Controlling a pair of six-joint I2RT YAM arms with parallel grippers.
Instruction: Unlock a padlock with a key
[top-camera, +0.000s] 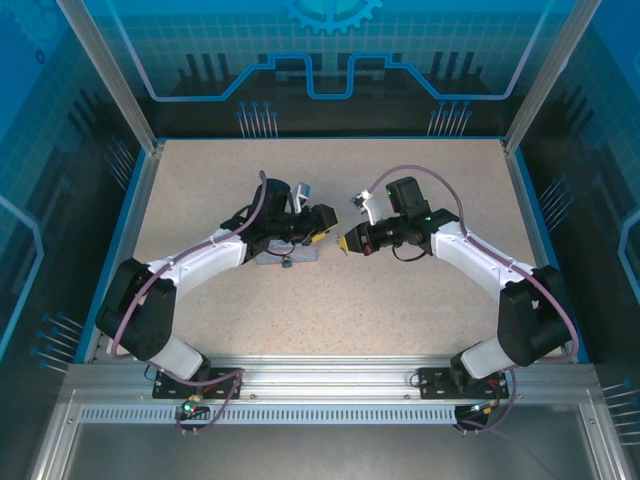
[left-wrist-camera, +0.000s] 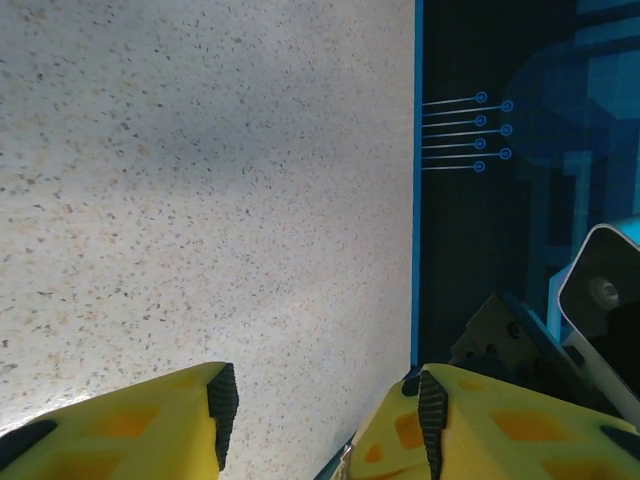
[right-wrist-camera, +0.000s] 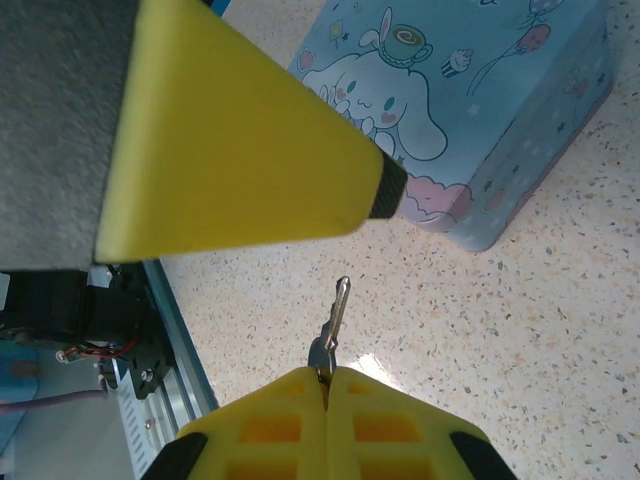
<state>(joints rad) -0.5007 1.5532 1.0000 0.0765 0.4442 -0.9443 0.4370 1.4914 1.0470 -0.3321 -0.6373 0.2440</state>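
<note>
**Key pinched in the right end effector, left one standing apart**

The right end effector (right-wrist-camera: 325, 375) is clenched on the key (right-wrist-camera: 333, 325). Its two yellow fingers are pressed together with the key's head caught at their tips. The thin shaft sticks straight out past them, free in the air over the speckled worktop (right-wrist-camera: 520, 320).

In the right wrist view, a pale blue tin (right-wrist-camera: 480, 120) printed with a cartoon rabbit sits on the worktop beyond the key, near it but not touching. One yellow finger (right-wrist-camera: 250, 150) of the left end effector crosses the top of that view. Its dark tip is just beyond the key's end, with a gap between them.

The left end effector (left-wrist-camera: 327, 405) is released. Its fingers stand apart, with bare worktop (left-wrist-camera: 200, 200) showing between them and nothing gripped.

From above, the left end effector (top-camera: 325, 232) and right end effector (top-camera: 345, 243) face each other near the middle of the worktop (top-camera: 330, 310). The tin (top-camera: 300, 254) lies partly under the left arm. A small dark speck (top-camera: 285, 263) sits at the tin's near edge, too small to identify.
</note>
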